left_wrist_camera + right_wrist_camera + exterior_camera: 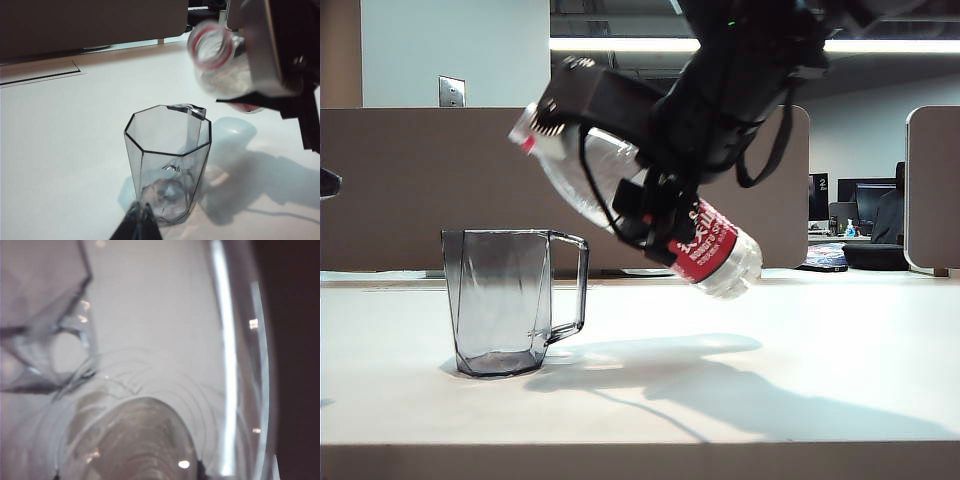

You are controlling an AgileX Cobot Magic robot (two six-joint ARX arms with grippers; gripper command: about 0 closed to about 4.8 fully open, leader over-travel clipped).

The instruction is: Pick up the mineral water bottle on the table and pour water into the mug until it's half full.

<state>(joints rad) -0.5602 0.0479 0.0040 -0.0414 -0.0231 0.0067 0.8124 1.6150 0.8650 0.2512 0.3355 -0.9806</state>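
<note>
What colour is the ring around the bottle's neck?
Red, clearest in the left wrist view: the ring circles the neck of the bottle.

The right tool (655, 215) grips the tilted mineral water bottle (620, 190) in the air, its open neck up beside the mug's (505, 300) rim. Below this tool the bench (770, 370) lies bare, with open room under the bottle. The mug stands just beyond the left tool's (141, 220) tips, blocking its way ahead.
</note>
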